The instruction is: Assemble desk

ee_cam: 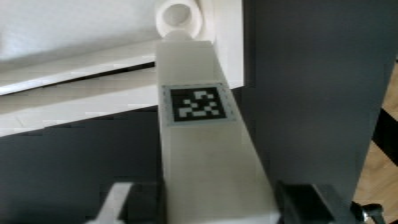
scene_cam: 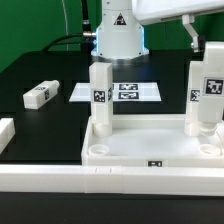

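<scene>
White moulded plastic throughout: the desk top (scene_cam: 130,150), a shallow rimmed tray, sits at the near middle of the black bench (scene_cam: 40,70). Left leg (scene_cam: 100,95) stands upright in the tray's left corner; a spare leg (scene_cam: 38,96) lies far left. Jaws are clamped on the right leg (scene_cam: 211,88), a smooth square post carrying a printed tag (ee_cam: 199,105). Seating appears incomplete, though the joint is partly hidden. Advise keeping the post vertical, turning without side load.
</scene>
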`<move>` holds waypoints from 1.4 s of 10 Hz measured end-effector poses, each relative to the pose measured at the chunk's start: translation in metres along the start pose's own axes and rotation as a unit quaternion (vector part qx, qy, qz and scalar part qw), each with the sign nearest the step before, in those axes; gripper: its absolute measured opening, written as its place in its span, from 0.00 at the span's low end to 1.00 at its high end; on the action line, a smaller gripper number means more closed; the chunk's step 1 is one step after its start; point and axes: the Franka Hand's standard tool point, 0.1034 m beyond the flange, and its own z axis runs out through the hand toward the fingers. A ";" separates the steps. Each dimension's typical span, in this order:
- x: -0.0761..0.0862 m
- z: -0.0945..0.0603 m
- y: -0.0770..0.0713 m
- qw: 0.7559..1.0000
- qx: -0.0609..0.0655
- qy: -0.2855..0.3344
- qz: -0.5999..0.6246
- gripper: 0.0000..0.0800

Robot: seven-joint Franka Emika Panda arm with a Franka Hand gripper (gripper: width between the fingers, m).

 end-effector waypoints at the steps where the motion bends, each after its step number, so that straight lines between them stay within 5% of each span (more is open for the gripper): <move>1: 0.000 0.000 0.000 1.000 0.000 0.000 0.000 0.36; 14: -0.014 0.032 -0.004 1.000 -0.010 -0.018 -0.011 0.37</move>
